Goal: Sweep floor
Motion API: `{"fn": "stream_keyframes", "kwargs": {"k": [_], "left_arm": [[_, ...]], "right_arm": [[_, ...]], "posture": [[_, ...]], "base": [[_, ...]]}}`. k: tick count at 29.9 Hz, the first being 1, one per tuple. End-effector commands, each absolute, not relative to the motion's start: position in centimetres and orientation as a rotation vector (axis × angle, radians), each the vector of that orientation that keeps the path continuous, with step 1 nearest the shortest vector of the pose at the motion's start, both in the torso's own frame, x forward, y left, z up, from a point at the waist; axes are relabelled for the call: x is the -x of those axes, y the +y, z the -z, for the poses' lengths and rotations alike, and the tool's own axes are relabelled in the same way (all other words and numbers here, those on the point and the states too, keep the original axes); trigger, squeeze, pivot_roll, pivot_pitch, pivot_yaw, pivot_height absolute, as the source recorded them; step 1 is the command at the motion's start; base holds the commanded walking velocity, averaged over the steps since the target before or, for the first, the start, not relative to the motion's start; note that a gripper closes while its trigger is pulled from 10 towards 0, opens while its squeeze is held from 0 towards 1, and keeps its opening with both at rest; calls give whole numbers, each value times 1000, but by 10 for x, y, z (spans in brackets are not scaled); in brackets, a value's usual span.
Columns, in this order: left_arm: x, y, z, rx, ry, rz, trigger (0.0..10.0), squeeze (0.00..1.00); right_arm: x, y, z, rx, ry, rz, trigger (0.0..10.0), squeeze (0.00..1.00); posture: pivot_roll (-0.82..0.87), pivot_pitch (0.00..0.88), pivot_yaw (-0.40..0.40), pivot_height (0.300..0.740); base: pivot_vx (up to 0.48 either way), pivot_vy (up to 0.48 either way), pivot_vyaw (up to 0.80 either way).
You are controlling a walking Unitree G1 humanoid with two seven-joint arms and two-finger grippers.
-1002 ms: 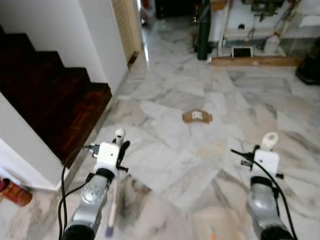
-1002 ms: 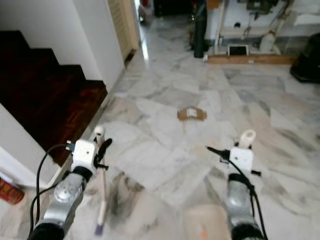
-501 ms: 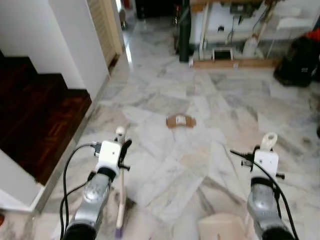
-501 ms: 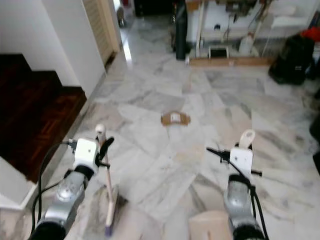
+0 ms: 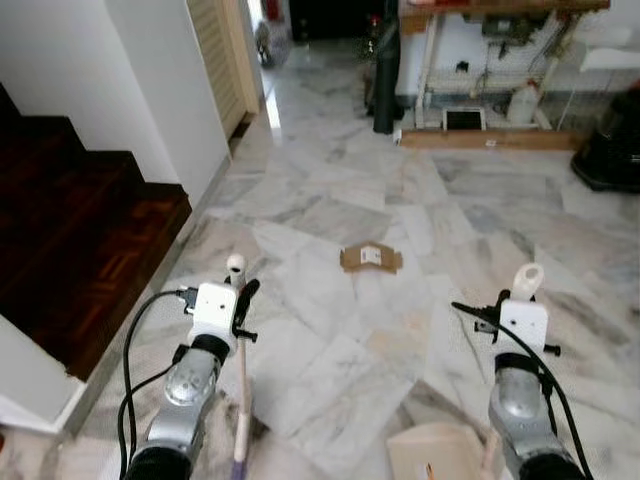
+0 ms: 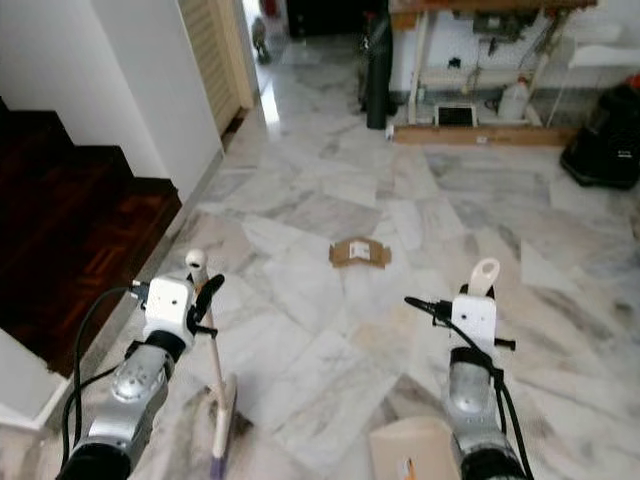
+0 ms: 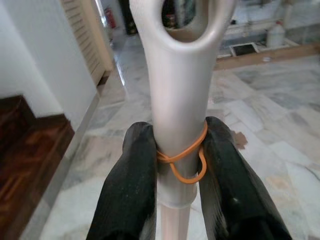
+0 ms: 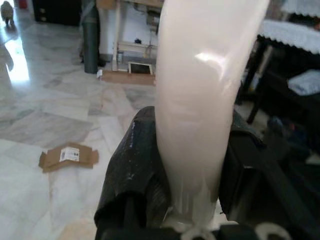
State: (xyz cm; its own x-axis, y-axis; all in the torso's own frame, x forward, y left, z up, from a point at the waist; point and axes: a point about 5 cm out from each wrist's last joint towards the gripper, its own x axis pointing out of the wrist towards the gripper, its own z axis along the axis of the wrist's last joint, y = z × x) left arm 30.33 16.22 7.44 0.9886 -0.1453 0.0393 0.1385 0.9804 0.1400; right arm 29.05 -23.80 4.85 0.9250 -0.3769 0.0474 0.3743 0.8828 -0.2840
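Dark wooden stairs point(image 5: 70, 250) at far left beside a white wall point(image 5: 160, 90). Left hand point(image 7: 175, 165) clamped on a cream broom point(image 6: 212, 375) handle bound with an orange rubber band point(image 7: 182, 162), shaft running down to the head on the marble floor point(image 5: 330, 350); flattened cardboard point(image 5: 371, 258) lying on the floor ahead, between the two arms and well apart from the broom. Right hand point(image 8: 192, 165) gripping a cream dustpan handle point(image 5: 527, 280), dustpan point(image 6: 410, 452) low in front.

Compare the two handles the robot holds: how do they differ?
The broom handle in the left pincer is slim, with a hanging hole and an orange rubber band. The dustpan handle in the right pincer is thicker, also with a hanging hole but no rubber band. Both are pale plastic, held upright.
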Motion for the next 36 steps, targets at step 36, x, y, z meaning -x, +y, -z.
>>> {"fn": "stream_keyframes", "kwargs": {"k": [36], "left_arm": [[-305, 180, -70, -62, -51, 43, 10000, 0]], "right_arm": [[-296, -240, -60, 285, -44, 357, 10000, 0]], "posture": [[1, 0, 6, 740]], "base": [[305, 0, 0]]}}
